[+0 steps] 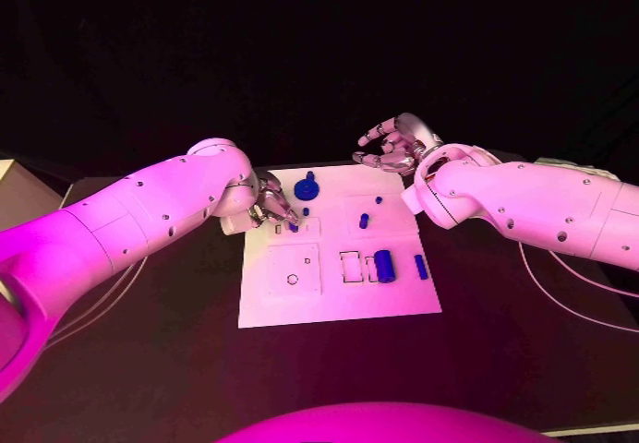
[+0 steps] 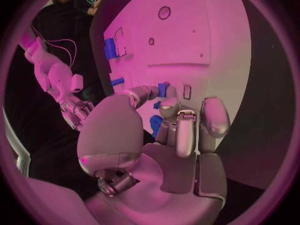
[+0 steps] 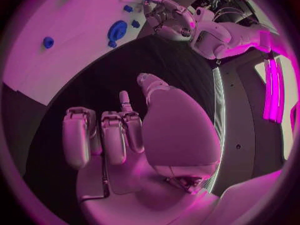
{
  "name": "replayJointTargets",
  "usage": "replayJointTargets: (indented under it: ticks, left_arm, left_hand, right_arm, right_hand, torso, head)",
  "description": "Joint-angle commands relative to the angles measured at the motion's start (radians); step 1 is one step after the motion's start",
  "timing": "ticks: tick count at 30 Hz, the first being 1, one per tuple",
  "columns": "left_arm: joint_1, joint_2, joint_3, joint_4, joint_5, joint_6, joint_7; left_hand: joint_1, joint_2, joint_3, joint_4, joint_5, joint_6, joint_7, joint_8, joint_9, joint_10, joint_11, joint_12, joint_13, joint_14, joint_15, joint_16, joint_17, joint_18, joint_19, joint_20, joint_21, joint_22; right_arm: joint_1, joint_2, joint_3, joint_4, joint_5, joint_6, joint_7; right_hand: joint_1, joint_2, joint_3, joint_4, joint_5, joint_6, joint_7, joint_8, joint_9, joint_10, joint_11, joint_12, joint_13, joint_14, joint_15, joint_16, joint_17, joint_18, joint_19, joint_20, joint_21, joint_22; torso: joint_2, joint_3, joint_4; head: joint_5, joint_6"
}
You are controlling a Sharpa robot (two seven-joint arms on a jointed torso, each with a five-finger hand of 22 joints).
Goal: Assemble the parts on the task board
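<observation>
The left hand (image 1: 271, 205) pinches a small blue piece (image 2: 162, 89) over the board (image 1: 400, 300), seemingly to seat it; the right hand (image 1: 394, 144) hovers behind, fingers loosely curled, holding nothing.

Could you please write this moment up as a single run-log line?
left hand: fingertips at small blue part, grip unclear | right hand: curled, empty, off task board far edge | round blue part: on board

A robotics lab: black table (image 1: 160, 369) with white task board (image 1: 333, 300), coloured stage lighting, dark surroundings.
</observation>
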State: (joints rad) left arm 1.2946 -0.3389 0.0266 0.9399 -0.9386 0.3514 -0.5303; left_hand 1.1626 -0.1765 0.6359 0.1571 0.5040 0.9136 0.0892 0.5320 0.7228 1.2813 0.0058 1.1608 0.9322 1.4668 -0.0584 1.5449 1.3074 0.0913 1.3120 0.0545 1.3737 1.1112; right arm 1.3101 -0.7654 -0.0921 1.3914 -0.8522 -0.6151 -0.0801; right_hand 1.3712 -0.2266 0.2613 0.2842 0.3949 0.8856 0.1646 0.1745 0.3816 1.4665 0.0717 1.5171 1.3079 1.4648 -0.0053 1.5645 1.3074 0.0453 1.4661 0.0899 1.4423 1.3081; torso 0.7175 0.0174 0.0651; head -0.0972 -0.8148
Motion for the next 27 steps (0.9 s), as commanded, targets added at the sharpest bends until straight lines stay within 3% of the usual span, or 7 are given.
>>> replayJointTargets:
  ticks: [1, 9, 20, 27]
  left_arm:
    - [-0.004, -0.001, -0.001, 0.007, 0.026, -0.013, 0.007]
    - [-0.002, -0.014, -0.001, 0.020, 0.030, -0.009, 0.004]
    - [0.004, -0.033, 0.001, 0.038, 0.033, 0.024, 0.002]
    - [0.013, -0.041, 0.008, 0.046, 0.035, 0.045, 0.000]
  left_hand:
    - [0.028, 0.020, 0.166, -0.162, 0.006, 0.014, -0.005, 0.000, 0.002, -0.001, -0.002, 0.007, 0.001, 0.090, 0.002, 0.006, 0.222, 0.003, 0.005, 0.001, 0.005, 0.001]
    - [0.029, 0.018, 0.169, -0.168, 0.014, 0.018, -0.006, 0.000, 0.002, 0.000, -0.003, 0.005, -0.002, 0.092, 0.001, 0.008, 0.226, 0.002, 0.007, 0.000, 0.007, 0.005]
    - [0.030, 0.015, 0.171, -0.171, 0.017, 0.021, -0.007, 0.000, 0.003, 0.000, -0.004, 0.003, -0.005, 0.092, 0.001, 0.008, 0.227, 0.002, 0.007, -0.001, 0.007, 0.004]
    - [0.030, 0.015, 0.172, -0.172, 0.018, 0.022, -0.007, 0.000, 0.003, 0.000, -0.004, 0.003, -0.006, 0.092, 0.000, 0.008, 0.228, 0.002, 0.008, -0.001, 0.008, 0.006]
  right_arm:
    - [0.000, -0.001, 0.001, 0.000, -0.003, 0.013, 0.005]
    - [0.000, -0.002, 0.001, -0.001, -0.003, 0.015, 0.004]
    - [0.000, -0.004, 0.001, -0.003, -0.003, 0.015, 0.003]
    - [0.000, -0.004, 0.001, -0.004, -0.003, 0.016, 0.002]
  right_hand:
    - [-0.012, -0.003, 0.008, 0.000, 0.005, -0.006, 0.000, 0.007, 0.001, 0.045, 0.008, -0.003, 0.212, 0.105, 0.007, 0.005, 0.262, -0.010, 0.054, 0.010, -0.004, 0.136]
    - [-0.012, -0.003, 0.008, 0.000, 0.005, -0.006, 0.000, 0.007, 0.001, 0.045, 0.008, -0.003, 0.212, 0.105, 0.007, 0.005, 0.262, -0.010, 0.054, 0.010, -0.004, 0.136]
    - [-0.012, -0.003, 0.008, 0.000, 0.005, -0.006, 0.000, 0.007, 0.001, 0.045, 0.008, -0.003, 0.212, 0.105, 0.007, 0.005, 0.262, -0.010, 0.054, 0.010, -0.004, 0.136]
    - [-0.012, -0.003, 0.008, 0.000, 0.005, -0.006, 0.000, 0.007, 0.001, 0.045, 0.008, -0.003, 0.212, 0.105, 0.007, 0.005, 0.262, -0.010, 0.054, 0.010, -0.004, 0.136]
  torso:
    - [0.000, -0.0006, 0.0001]
    - [-0.002, -0.0011, 0.0025]
    - [-0.001, -0.0006, 0.0007]
    - [0.000, 0.0000, 0.0010]
  head:
    - [-0.001, 0.000]
    - [-0.001, 0.001]
    - [0.003, 0.004]
    - [0.003, 0.007]
